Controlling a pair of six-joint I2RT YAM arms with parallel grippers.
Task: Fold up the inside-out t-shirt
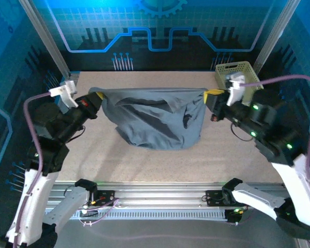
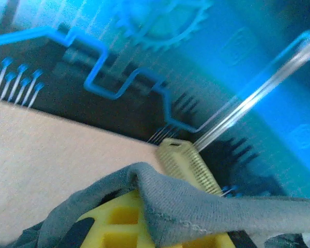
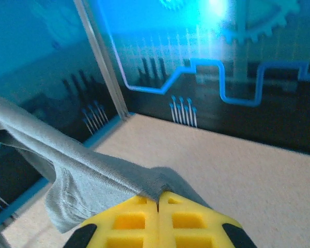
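Note:
The inside-out t-shirt (image 1: 155,119), dark slate-grey and plain, hangs stretched between my two grippers above the table, sagging into a pouch in the middle. My left gripper (image 1: 97,96) is shut on its left top edge; in the left wrist view the t-shirt's hem (image 2: 196,206) drapes over the yellow fingers (image 2: 119,227). On the right, my right gripper (image 1: 213,95) is shut on the other top edge. The right wrist view shows the t-shirt's cloth (image 3: 93,175) pinched between the yellow fingertips (image 3: 129,219), whose jaws meet tightly.
A pale yellow-green plastic basket (image 1: 236,72) stands at the table's back right corner, just behind my right arm; it appears in the left wrist view as well, basket (image 2: 188,163). Aluminium frame posts rise at both back corners. Bare tabletop (image 1: 144,165) lies in front of the shirt.

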